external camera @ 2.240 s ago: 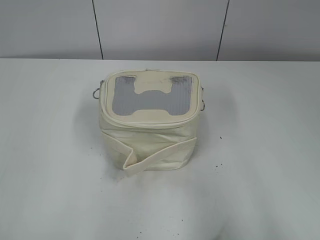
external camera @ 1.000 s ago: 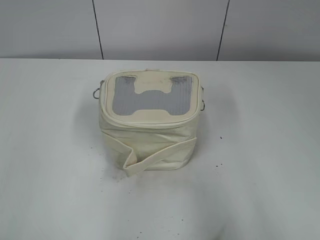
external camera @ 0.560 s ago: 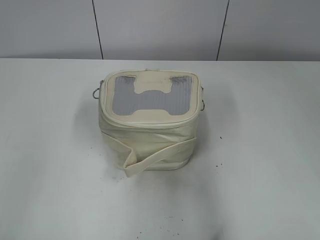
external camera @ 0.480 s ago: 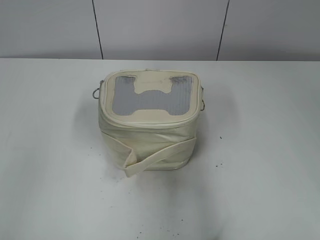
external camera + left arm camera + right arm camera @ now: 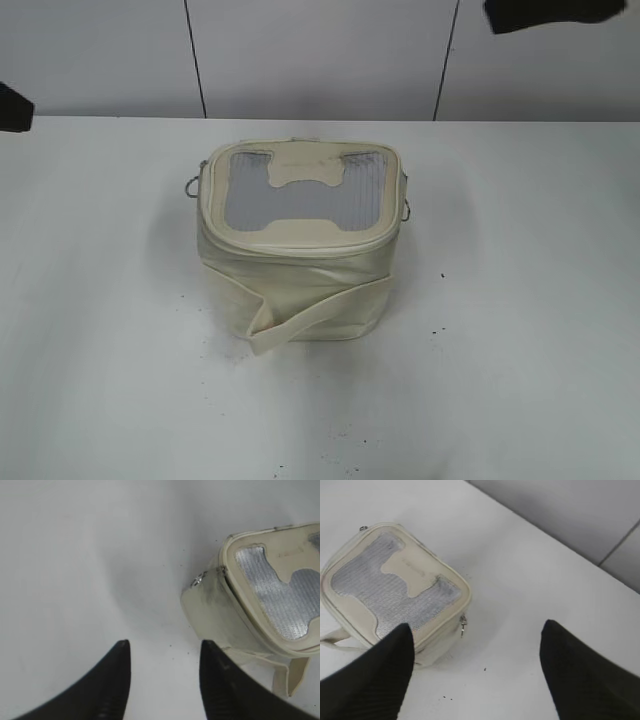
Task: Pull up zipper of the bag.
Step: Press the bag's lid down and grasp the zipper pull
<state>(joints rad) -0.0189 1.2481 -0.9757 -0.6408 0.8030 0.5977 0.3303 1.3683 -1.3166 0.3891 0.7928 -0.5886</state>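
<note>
The cream-white bag (image 5: 300,275) stands in the middle of the white table, its lid with the grey ribbed window and bone-shaped patch facing up. The zipper runs round the lid rim (image 5: 223,575). One silver pull hangs at the bag's left side (image 5: 190,188) (image 5: 199,579), the other at its right side (image 5: 407,208) (image 5: 463,625). My left gripper (image 5: 165,645) is open and empty above the table, left of the bag (image 5: 260,605). My right gripper (image 5: 476,626) is open and empty above the table, right of the bag (image 5: 395,580). Neither touches the bag.
The flat strap (image 5: 320,310) loops loose across the bag's front. A grey panelled wall (image 5: 320,60) stands behind the table. Dark parts of my arms show at the left edge (image 5: 12,106) and the top right (image 5: 545,12). Small dark specks dot the table (image 5: 436,330).
Dark parts of both arms have come into the exterior view, at the left edge and the top right. The bag has not moved.
</note>
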